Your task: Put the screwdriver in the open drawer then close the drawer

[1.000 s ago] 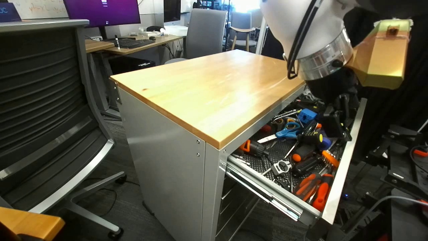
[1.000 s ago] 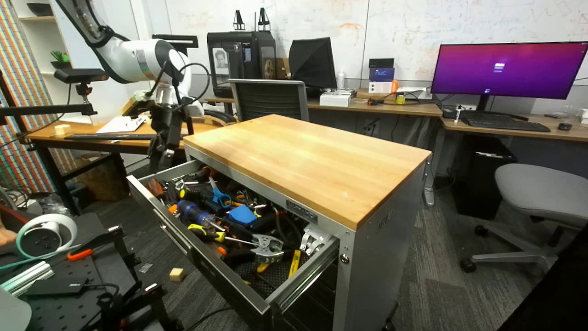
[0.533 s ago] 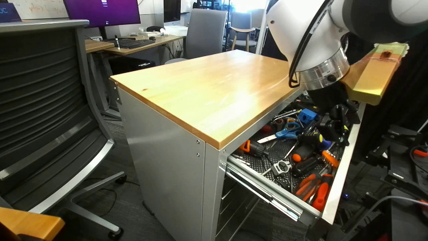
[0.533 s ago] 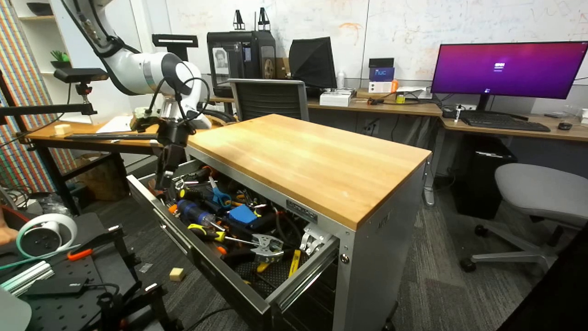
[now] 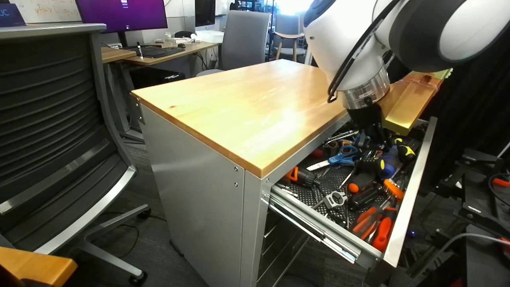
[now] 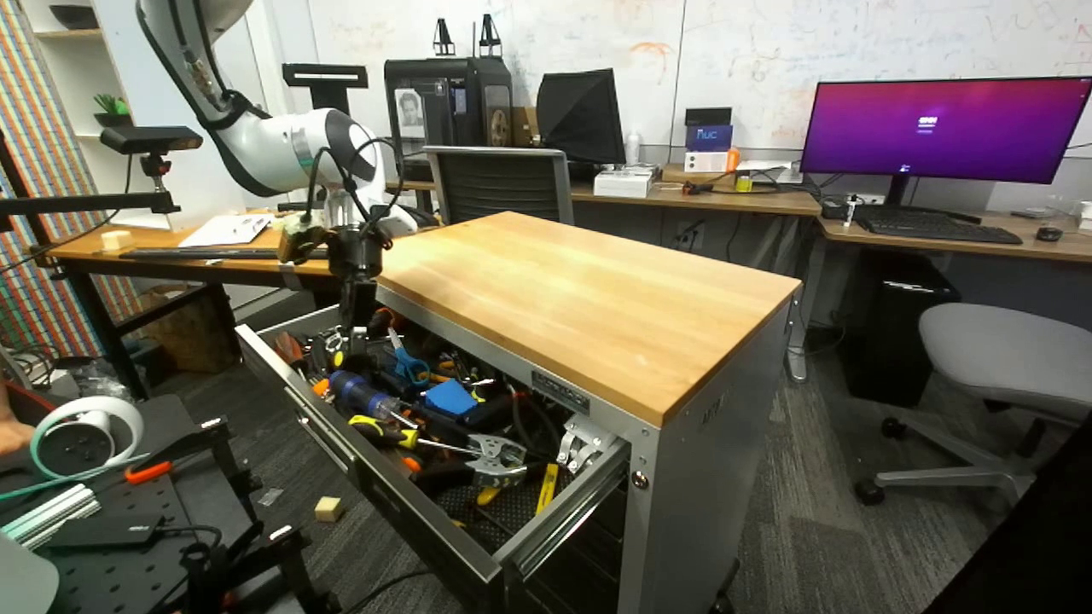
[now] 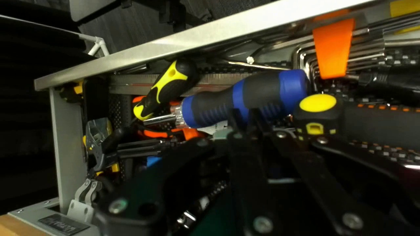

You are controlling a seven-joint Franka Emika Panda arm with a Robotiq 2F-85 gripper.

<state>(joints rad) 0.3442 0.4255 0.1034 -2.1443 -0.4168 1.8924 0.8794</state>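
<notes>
The drawer [image 5: 409,199] stands pulled out, full of tools, in both exterior views. In it lies a screwdriver [image 7: 170,85] with a black handle marked in yellow, near the front rim; an exterior view also shows this screwdriver [image 6: 375,431]. My gripper [image 7: 245,114] points down into the drawer, its tips close together with a narrow gap and nothing visible between them. Behind those tips is a thick blue-and-black handle [image 7: 242,98]; whether they touch it I cannot tell. In an exterior view the gripper [image 6: 354,333] is low over the far end of the drawer.
A wooden top [image 5: 239,115] covers the grey cabinet, with lower drawers [image 5: 275,255] shut beneath. Blue scissors [image 5: 343,156], hex keys in an orange clip [image 7: 334,49] and a black tool with a yellow round end [image 7: 317,104] crowd the drawer. A black cart [image 6: 162,520] stands before it.
My gripper has come down and inward, from near the front rim toward the cabinet, and its fingers have drawn together. The black-and-yellow handle is uncovered in an exterior view. The drawer has not moved.
</notes>
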